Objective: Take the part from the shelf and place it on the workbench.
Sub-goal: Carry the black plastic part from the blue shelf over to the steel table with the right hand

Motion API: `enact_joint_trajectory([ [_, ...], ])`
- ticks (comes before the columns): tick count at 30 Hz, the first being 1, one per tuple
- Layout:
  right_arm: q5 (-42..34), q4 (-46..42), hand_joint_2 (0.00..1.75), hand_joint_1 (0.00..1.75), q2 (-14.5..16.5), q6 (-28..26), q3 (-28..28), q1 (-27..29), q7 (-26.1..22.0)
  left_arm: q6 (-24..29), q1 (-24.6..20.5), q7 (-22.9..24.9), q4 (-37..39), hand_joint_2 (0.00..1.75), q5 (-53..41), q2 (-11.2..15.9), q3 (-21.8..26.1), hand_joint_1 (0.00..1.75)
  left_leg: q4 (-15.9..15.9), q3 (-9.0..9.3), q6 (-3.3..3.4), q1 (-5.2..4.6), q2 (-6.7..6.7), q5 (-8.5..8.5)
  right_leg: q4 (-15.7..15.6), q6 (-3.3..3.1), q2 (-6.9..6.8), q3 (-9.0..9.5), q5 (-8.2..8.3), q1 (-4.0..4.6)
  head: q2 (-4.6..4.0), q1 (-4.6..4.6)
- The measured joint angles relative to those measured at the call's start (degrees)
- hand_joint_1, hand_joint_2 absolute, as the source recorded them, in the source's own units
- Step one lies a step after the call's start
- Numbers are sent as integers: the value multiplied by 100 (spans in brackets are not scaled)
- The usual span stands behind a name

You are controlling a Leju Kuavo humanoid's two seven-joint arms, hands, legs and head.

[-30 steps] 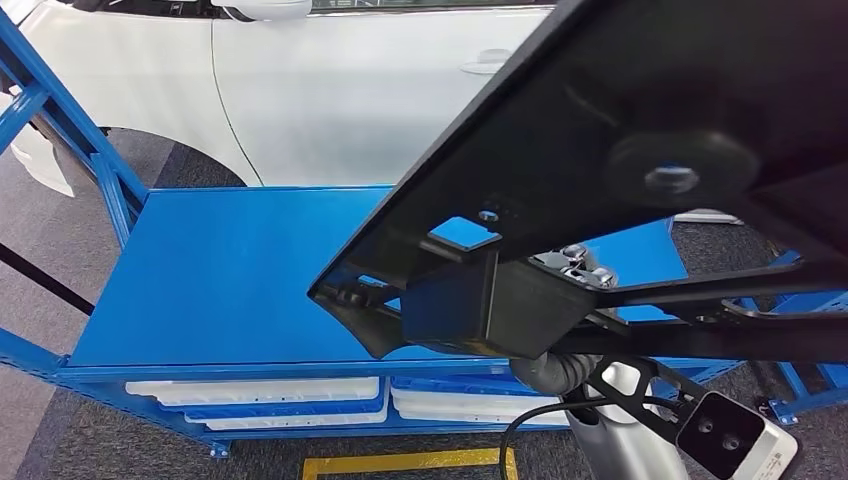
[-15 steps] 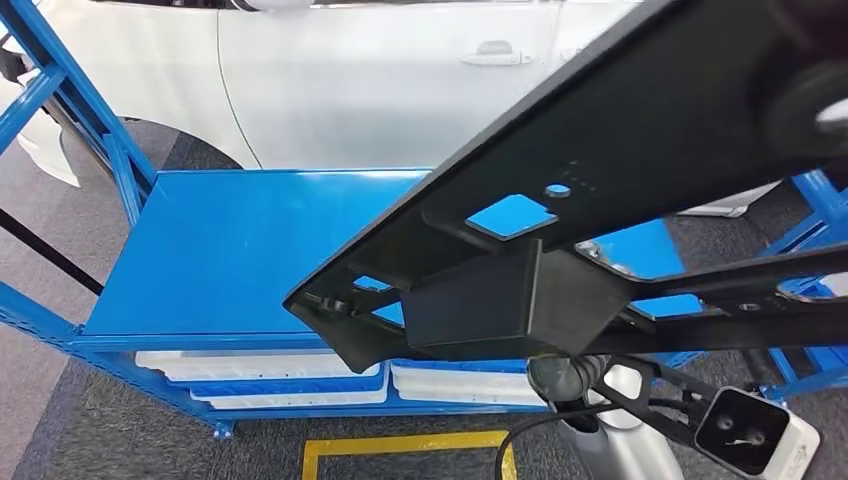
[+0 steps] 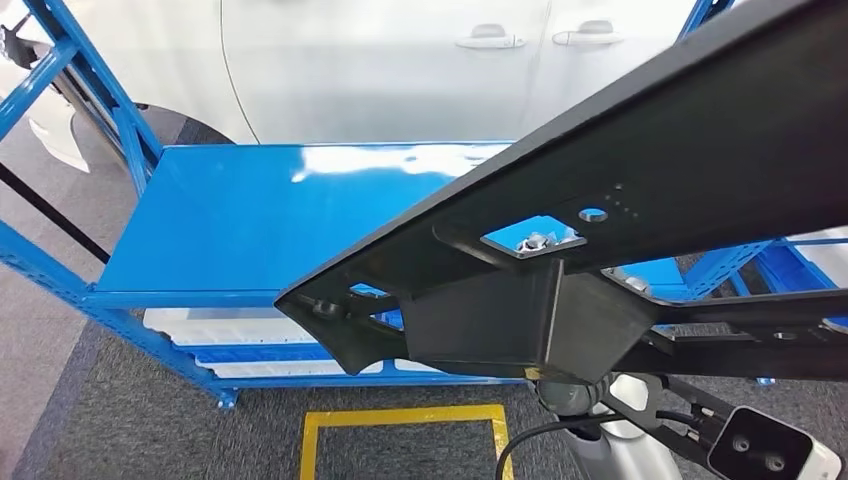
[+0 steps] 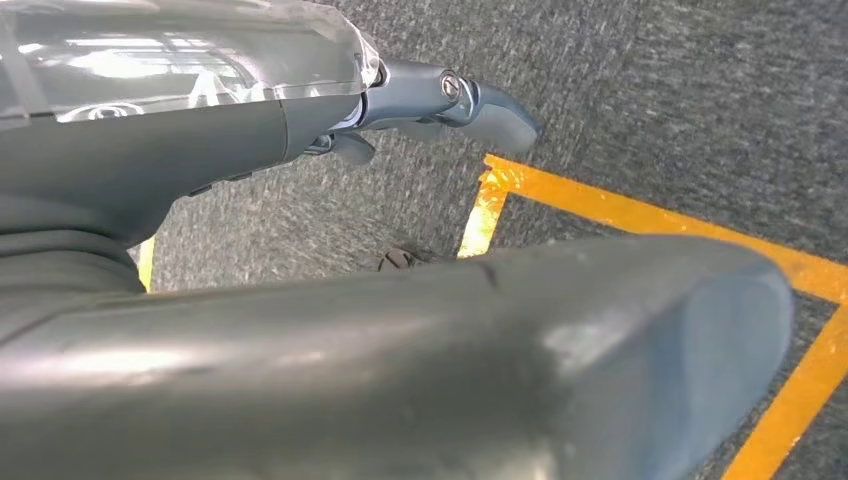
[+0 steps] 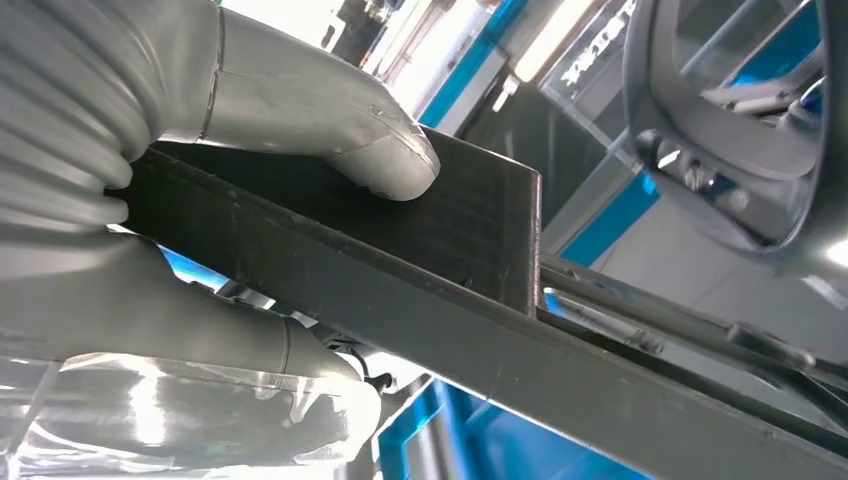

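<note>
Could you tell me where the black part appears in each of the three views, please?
Head view: black part crosses from lower centre to upper right, above the blue workbench.
Right wrist view: black part gripped by the right robot hand.
Left wrist view: not in it.
Shared landmark: blue framing.

I read this as a car workshop or assembly floor: a white car (image 3: 400, 70) with door handles stands just behind a blue steel rack (image 3: 250, 220), white trays (image 3: 225, 330) sit underneath, and yellow floor tape (image 3: 400, 420) marks grey carpet (image 3: 120, 420).
</note>
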Motion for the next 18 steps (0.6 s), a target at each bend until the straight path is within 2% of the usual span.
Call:
enact_joint_trajectory([
  [2,4,-6,175,175,31,3,-2,0,3,1,6,-4,1,0,14,4,19,0,-51,-56,79,5,13,79,-2,69,4,-16,52,-12,0,0],
  [3,5,-10,175,175,39,3,-3,1,4,2,6,-3,1,0,19,4,27,0,-70,-98,125,17,27,140,62,99,14,-55,-37,-18,0,0],
  [4,4,-14,175,175,44,11,-5,1,7,2,4,-3,1,0,23,3,31,0,-92,-151,164,32,41,213,225,127,24,-122,-234,-25,0,1],
  [5,-1,-16,175,175,45,36,-8,3,12,2,1,-3,1,0,29,1,32,0,-102,-220,193,42,54,288,499,152,32,-217,-516,-38,0,1],
  [6,-10,-17,175,175,46,76,-9,3,19,2,1,-2,1,0,36,1,33,0,-100,-307,208,41,55,358,862,175,35,-328,-820,-47,0,1],
  [7,-22,-14,175,175,46,124,-10,6,27,4,3,0,0,0,42,1,35,0,-93,-398,206,41,57,425,1230,198,35,-417,-1038,-57,0,1],
  [8,-35,-7,175,175,46,179,-11,6,41,6,7,3,0,0,48,1,37,0,-80,-499,197,41,58,492,1507,217,35,-449,-1116,-68,0,0],
  [9,-44,3,175,175,46,231,-11,3,61,8,9,8,0,0,52,1,38,0,-63,-600,186,42,60,555,1623,230,35,-398,-1064,-79,0,0],
  [10,-50,15,175,175,46,278,-11,-5,82,10,9,17,1,0,52,1,39,0,-43,-696,171,43,61,613,1529,235,34,-242,-913,-89,0,0],
  [11,-55,28,175,175,46,319,-11,-20,102,10,8,26,1,0,52,-1,39,0,-20,-785,152,44,60,666,1249,231,34,12,-746,-96,0,0],
  [12,-63,40,175,175,48,352,-11,-45,115,9,8,35,1,0,52,-2,40,0,5,-858,128,41,57,714,834,216,35,322,-681,-95,0,0],
  [13,-71,49,175,175,51,378,-13,-72,122,9,7,43,2,0,51,-5,40,0,28,-912,100,36,53,759,420,188,40,605,-684,-85,0,-2],
  [14,-82,57,175,175,55,397,-15,-97,124,8,8,47,2,0,49,-7,40,0,39,-941,68,31,50,805,114,154,45,795,-728,-70,0,-2],
  [15,-96,63,175,175,59,414,-17,-123,126,8,8,51,2,0,46,-9,40,0,37,-956,31,28,47,856,-57,116,49,885,-782,-50,0,-3],
  [17,-116,86,175,175,62,448,-22,-160,131,9,15,56,2,0,33,-9,40,0,9,-973,-45,39,42,944,-107,20,41,839,-710,-40,0,-3],
  [18,-122,100,175,175,62,463,-24,-181,135,10,22,58,2,0,28,-9,40,0,42,-1009,-75,48,39,891,-116,-34,31,789,-650,-46,0,-4],
])
